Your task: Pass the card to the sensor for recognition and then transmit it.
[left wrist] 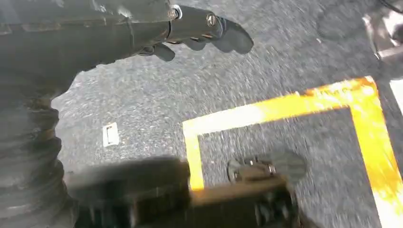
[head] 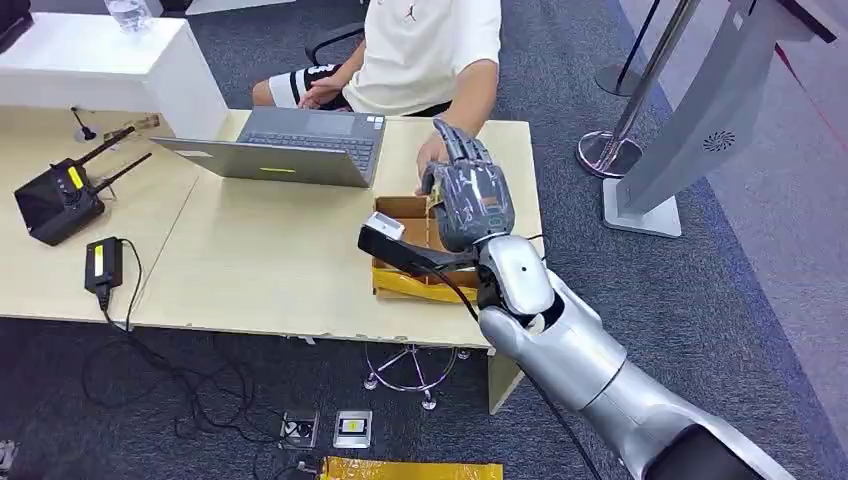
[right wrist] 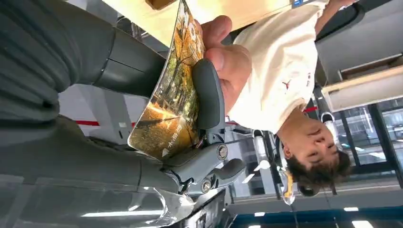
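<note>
Grey carpet surrounds a pale wooden worktop point(head: 260, 270) that fills the left and centre of the head view. On it we note an open laptop point(head: 290, 145) at upper centre, a black radio unit with antennas point(head: 60, 200) at far left, and an open cardboard box point(head: 415, 245) near the right edge. A person in a white shirt point(head: 430, 45) sits behind the worktop at the top of the frame.

Right hand point(head: 468, 195) is raised over the box, back of the hand toward the camera. In the right wrist view it grips the card point(right wrist: 171, 90) between the thick thumb point(right wrist: 208, 97) and the palm side. The card is glossy, printed with an autumn-foliage scene in orange and gold, and bows slightly under the grip. Its long axis runs from the hand outward toward the person.

The person's hand point(right wrist: 228, 57) has its fingers on the far end of the card, so both parties hold it at once. We judge this to be the handover stage; the release hinges on that shared grip along the card's length.

Left hand point(left wrist: 190, 26) hangs over the carpet near a yellow floor marking point(left wrist: 285, 107), fingers loosely apart, holding nothing. The right hand is plainly the nearer one to the card. We cannot identify the sensor.
</note>
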Controlling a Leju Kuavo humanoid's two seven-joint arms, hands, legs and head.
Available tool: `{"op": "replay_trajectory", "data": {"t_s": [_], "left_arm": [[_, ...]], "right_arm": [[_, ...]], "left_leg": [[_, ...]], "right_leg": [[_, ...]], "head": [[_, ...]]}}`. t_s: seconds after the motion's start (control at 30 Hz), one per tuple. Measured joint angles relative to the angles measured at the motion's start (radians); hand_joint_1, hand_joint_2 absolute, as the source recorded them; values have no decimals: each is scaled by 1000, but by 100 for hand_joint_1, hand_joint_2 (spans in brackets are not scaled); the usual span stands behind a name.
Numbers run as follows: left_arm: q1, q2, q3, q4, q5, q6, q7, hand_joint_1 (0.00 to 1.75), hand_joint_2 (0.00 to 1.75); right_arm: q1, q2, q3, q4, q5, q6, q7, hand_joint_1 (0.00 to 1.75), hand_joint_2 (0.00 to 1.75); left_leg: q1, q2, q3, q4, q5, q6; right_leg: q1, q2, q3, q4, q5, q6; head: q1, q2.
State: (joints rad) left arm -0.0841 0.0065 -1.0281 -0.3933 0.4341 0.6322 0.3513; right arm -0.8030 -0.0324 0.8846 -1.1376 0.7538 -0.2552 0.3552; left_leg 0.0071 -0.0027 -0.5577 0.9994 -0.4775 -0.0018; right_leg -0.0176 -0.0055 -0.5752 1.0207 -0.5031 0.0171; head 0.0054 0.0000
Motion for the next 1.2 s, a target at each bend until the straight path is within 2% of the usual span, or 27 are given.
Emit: {"op": "replay_trajectory", "data": {"t_s": [0.1,0.2,0.33,0.43,0.57,0.63,0.73,0.8,0.93,0.97,1.0,1.03,1.2], "left_arm": [[0,21,1,-1,20,39,10,0,175],[0,35,8,-8,17,44,13,0,175],[3,41,66,-6,-36,44,-28,0,175],[7,38,157,-5,-109,44,-45,0,175],[15,25,294,3,-258,44,-43,0,175],[19,15,382,7,-366,44,-33,0,175],[36,-4,495,5,-528,44,20,0,175],[51,-18,580,-5,-586,44,44,0,175],[76,-42,692,-29,-646,44,60,0,175],[80,-48,717,-38,-653,44,62,0,175],[84,-52,739,-43,-652,44,62,0,175],[87,-56,753,-47,-643,44,62,0,175],[97,-69,809,-68,-596,44,56,0,175]], "right_arm": [[0,-1,0,0,0,4,1,175,175],[0,-1,3,0,0,5,0,175,175],[0,0,6,0,-1,5,-2,175,175],[0,0,9,0,-3,4,-2,175,175],[0,-4,9,-1,-8,1,1,175,175],[0,-7,9,-1,-13,-3,3,175,175],[0,-11,8,-3,-21,-9,4,175,175],[0,-15,8,-8,-24,-10,5,175,175],[0,-18,5,-10,-27,-11,5,175,175],[0,-18,5,-10,-27,-11,5,147,175],[0,-19,5,-10,-28,-12,5,7,175],[0,-19,5,-10,-29,-14,3,0,175],[0,-19,5,-10,-23,-47,-3,0,175]], "left_leg": [[0,0,0,0,0,0],[1,0,0,0,0,0],[1,0,0,0,0,0],[1,0,0,0,0,0],[1,0,0,0,0,0],[1,0,0,0,0,0],[1,1,0,0,0,0],[1,1,0,0,-1,-1],[1,1,0,0,-1,-1],[1,1,0,0,-1,-1],[1,1,0,0,-1,-1],[1,1,0,0,-1,-1],[1,1,0,0,-1,-1]], "right_leg": [[0,0,0,0,0,0],[1,0,0,0,0,0],[1,0,0,0,0,0],[1,0,0,0,0,0],[1,0,0,0,0,0],[1,0,0,0,0,0],[1,1,0,0,0,0],[1,2,0,0,0,0],[1,1,-1,0,0,0],[1,1,0,0,0,0],[1,1,0,0,0,0],[1,1,0,0,0,0],[1,1,0,0,0,0]], "head": [[0,0],[0,0],[0,0],[0,0],[0,0],[0,0],[0,0],[0,0],[0,0],[0,0],[0,0],[0,0],[0,0]]}}
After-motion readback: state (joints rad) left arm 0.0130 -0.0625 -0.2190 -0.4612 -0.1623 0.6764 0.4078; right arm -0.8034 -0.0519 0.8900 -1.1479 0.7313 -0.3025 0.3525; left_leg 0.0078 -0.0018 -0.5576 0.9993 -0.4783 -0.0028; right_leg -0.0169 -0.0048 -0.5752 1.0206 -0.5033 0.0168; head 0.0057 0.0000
